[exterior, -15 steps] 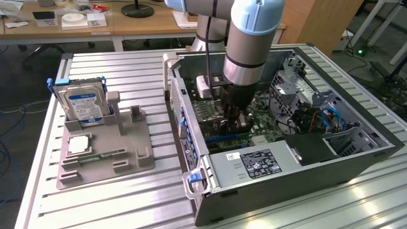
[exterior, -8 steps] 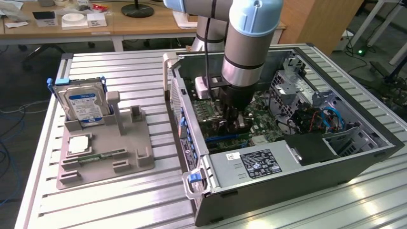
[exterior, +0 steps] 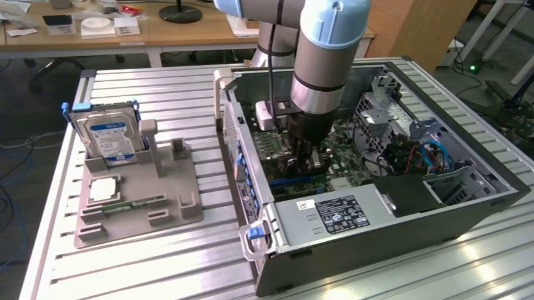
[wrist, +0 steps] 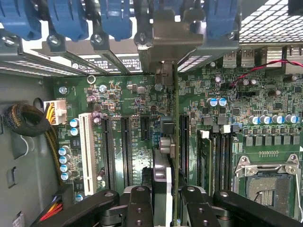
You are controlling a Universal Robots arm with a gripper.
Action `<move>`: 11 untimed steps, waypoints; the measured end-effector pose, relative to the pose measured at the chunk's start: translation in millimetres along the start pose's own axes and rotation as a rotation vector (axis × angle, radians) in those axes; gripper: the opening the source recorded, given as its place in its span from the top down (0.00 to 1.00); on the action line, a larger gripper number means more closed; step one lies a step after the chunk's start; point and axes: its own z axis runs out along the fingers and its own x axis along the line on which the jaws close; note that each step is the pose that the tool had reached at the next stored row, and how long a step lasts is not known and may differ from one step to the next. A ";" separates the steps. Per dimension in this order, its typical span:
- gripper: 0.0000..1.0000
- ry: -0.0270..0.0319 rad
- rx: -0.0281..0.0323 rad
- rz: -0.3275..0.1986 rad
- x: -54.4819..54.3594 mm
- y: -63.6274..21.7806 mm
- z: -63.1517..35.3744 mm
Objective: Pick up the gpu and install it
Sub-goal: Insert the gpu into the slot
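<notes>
A hard drive stands upright in the grey holder.

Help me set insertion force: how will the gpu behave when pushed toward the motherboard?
Probably stiff lengthwise: the gpu shows as a thin, straight edge. It may tilt sideways, since the gripper holds it near one end. Likely fragile, as is the motherboard with its exposed components.

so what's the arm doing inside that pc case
The gripper is down inside the open computer case, holding the gpu on edge over the motherboard, among its expansion slots. On the grey holder tray beside the case, the hard drive stands upright and the memory stick stands on its long edge.
</notes>
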 end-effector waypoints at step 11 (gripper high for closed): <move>0.72 -0.0001 0.0000 0.000 -0.2 -1.2 0.1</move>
